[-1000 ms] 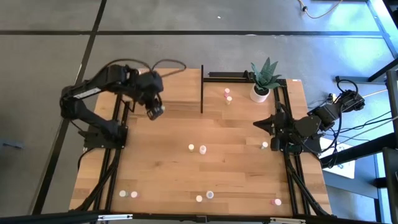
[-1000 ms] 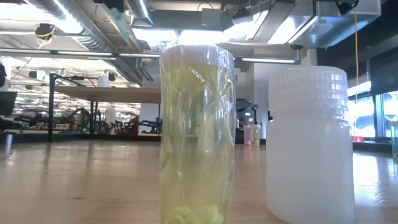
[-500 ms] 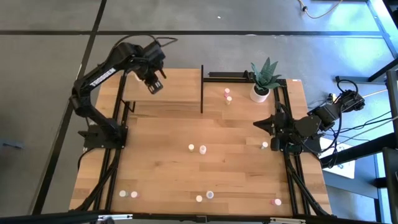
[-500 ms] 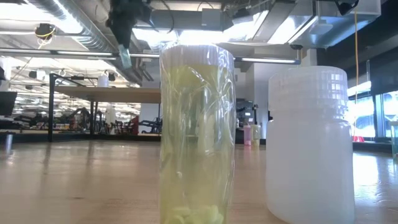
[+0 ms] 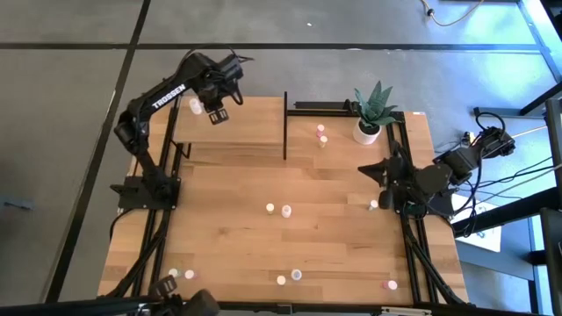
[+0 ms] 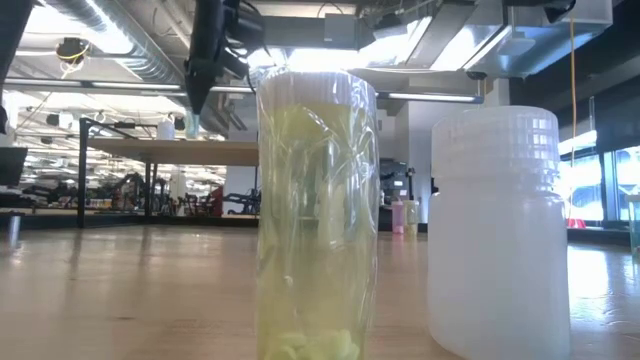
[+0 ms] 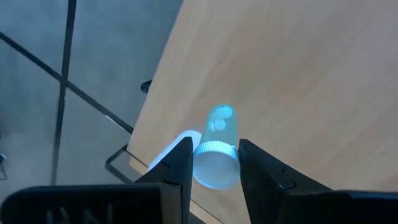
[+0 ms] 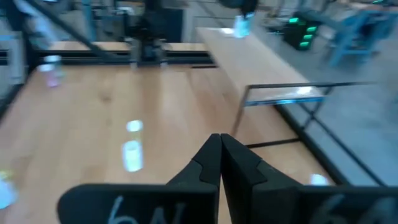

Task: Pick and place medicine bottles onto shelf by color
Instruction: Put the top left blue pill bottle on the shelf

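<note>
**Medicine bottle held over the far left corner of the shelf**

High view: a small bluish medicine bottle is being carried by the left gripper above the raised light-wood shelf, near its far left corner. Two more small bottles are standing on the desk to the right of the shelf, beside a white pot with a green spiky plant. Others are lying scattered on the light wooden desk: a pair near the middle, a pair at the near left, a pair at the near edge, and one pink-topped bottle at the near right. The right gripper is held above the desk's right part.

Low view: a clear yellowish bottle and a white ribbed plastic bottle are filling the foreground, while the left arm is hanging from above behind them.

Left wrist view: the left fingers are pinching a pale translucent bottle with a ribbed cap over the shelf's edge, with grey floor beyond.

Right wrist view: the right fingers are pressed together with nothing between them, pointing across the desk toward the shelf.
</note>
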You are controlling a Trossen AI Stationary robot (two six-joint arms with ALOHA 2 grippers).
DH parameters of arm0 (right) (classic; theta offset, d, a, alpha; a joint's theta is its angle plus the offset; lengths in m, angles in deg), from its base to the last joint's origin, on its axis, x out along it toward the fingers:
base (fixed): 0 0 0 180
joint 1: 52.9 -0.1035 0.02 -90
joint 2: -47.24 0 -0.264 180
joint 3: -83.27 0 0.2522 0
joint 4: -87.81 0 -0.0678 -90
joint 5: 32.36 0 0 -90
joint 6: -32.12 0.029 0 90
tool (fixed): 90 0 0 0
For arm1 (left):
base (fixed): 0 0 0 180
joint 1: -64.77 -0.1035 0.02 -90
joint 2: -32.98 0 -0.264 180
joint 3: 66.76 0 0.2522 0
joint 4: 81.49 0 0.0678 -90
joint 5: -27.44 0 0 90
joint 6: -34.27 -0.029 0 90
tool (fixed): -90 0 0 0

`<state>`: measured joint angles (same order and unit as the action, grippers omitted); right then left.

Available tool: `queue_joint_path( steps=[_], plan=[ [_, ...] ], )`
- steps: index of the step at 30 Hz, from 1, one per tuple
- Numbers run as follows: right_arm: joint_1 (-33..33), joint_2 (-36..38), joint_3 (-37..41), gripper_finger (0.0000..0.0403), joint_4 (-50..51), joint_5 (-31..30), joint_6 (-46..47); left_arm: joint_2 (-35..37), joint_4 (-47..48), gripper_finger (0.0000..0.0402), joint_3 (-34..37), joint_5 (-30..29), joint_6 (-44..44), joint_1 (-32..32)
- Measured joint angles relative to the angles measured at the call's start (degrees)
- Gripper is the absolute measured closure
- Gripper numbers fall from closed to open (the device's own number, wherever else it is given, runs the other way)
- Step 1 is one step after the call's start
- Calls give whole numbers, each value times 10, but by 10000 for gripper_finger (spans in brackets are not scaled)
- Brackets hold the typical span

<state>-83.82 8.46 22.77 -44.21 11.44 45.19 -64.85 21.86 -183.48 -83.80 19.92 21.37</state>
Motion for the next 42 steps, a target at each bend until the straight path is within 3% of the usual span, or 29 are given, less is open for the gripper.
queue_joint_path(
  steps=[5, 14, 42],
  plan=[
    [0, -9, 0, 391, 0, -38, 1, -5, -19, 310, 0, 19, -24, -3],
    [0, -14, 0, 391, 0, -37, 1, -5, -36, 310, 0, 58, -45, -29],
    [0, -14, 0, 391, 0, -37, 1, -5, -40, 310, 7, 59, -72, -50]
  ],
)
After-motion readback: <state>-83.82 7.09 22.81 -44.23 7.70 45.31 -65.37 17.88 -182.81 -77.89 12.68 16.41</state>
